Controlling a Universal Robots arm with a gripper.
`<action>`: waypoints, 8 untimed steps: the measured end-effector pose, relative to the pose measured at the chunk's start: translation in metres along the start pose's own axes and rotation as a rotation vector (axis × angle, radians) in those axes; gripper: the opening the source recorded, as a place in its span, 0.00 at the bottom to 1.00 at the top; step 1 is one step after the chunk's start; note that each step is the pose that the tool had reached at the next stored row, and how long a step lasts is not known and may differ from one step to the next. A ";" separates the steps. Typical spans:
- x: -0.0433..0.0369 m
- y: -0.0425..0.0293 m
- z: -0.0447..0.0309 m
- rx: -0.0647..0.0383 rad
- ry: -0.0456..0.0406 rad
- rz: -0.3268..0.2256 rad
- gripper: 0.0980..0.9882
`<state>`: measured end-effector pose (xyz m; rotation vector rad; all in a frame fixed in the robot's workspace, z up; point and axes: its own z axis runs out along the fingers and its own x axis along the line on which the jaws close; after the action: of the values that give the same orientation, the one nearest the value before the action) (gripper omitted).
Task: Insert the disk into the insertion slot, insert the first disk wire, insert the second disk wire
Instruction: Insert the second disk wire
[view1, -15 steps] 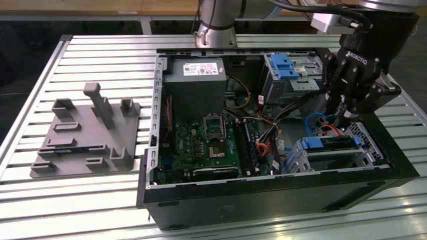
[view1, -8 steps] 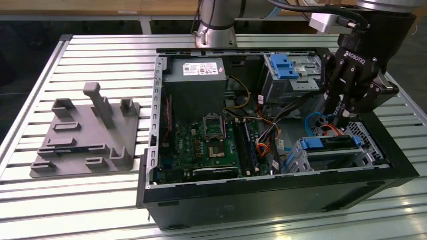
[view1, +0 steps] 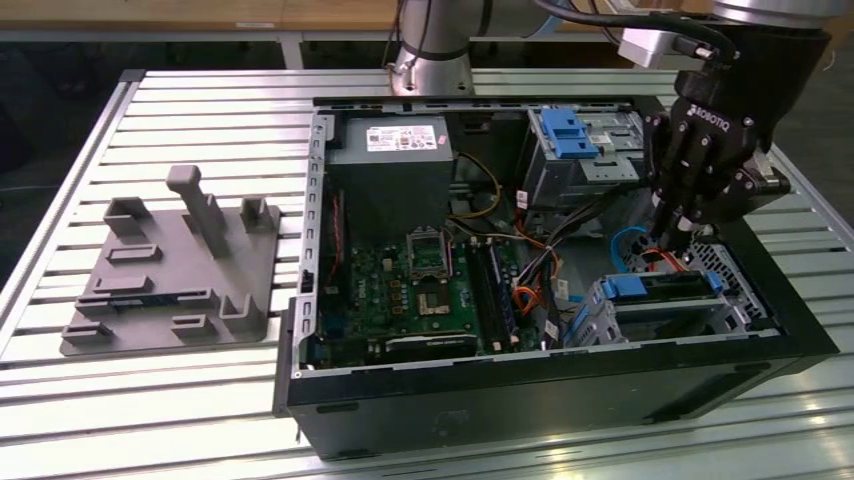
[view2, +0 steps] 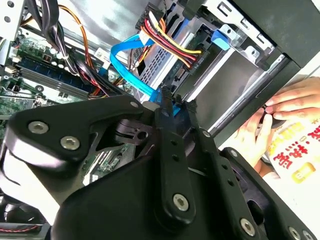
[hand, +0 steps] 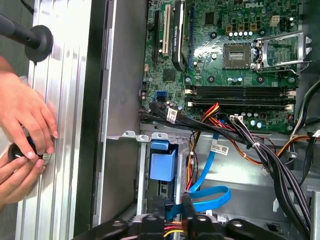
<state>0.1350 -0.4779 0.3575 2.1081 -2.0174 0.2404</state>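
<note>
The disk (view1: 661, 288), in its bright blue carrier (hand: 162, 165), sits inside the silver perforated insertion slot (view1: 731, 292) at the exterior view's right of the black case. A red, yellow and black wire bundle (view2: 170, 42) ends in a black plug at the disk's edge. My gripper (view1: 674, 235) hangs just above the disk, closing on the end of a flat blue wire (view2: 131, 67). That wire loops away below the fingers (hand: 210, 196). One black fingertip (view2: 164, 107) shows blue between it and its partner.
A silver cage with a blue latch (view1: 577, 135) stands at the back of the case. The green motherboard (view1: 427, 300) and loose cable bundles (hand: 260, 150) lie beside the slot. A person's hands (hand: 22, 130) rest on the slatted table beside the case wall. A grey fixture plate (view1: 174, 270) lies at the exterior view's left.
</note>
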 end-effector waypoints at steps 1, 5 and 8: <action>0.0000 -0.0003 0.0001 0.000 0.0000 -0.002 0.19; -0.0003 -0.0014 0.0002 0.001 0.0004 -0.011 0.19; -0.0007 -0.0017 0.0004 0.003 0.0006 -0.020 0.19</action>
<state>0.1366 -0.4772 0.3569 2.1290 -1.9958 0.2413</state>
